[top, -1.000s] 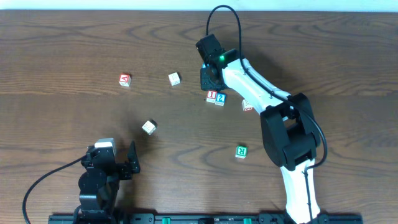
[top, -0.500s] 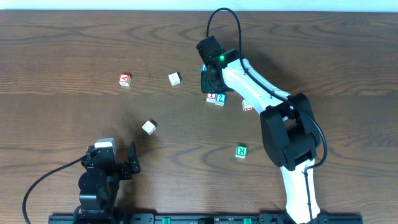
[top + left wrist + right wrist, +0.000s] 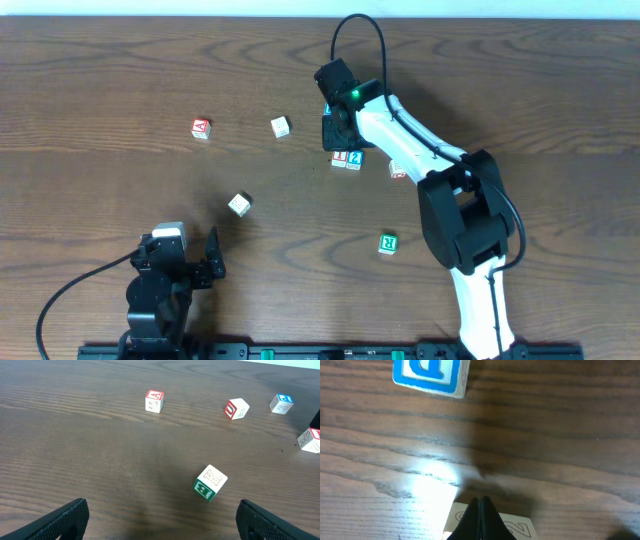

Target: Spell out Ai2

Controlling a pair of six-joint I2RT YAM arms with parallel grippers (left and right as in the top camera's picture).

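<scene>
Table [image 3: 100, 60]: dark wood, cubes scattered across the middle.

Right arm [image 3: 420, 150] is stretched far forward over the centre, wrist pitched down. Left arm [image 3: 155, 290] is folded back at the near edge, looking out low across the table.

Right gripper [image 3: 339, 138]: the wrist view shows its fingers pressed together into one point with nothing between them, and the tip sits right at the far edge of a cube below. Left gripper [image 3: 162, 505]: fingers spread wide, holding nothing.

"I" cube [image 3: 340, 158] and "2" cube [image 3: 354, 159] touch side by side, "I" on the left, just nearer than the right gripper tip. So the row runs left-right.

"A" cube [image 3: 201, 128] is well apart from the pair, off to the left, in roughly the same depth band. It's straight ahead of the left gripper, on open table.

I judge the next move is to bring "A" in against the left side of "I". The left arm has the clean line.

Blue "P" cube [image 3: 431, 375] lies just beyond the right fingers. Not ours.
</scene>
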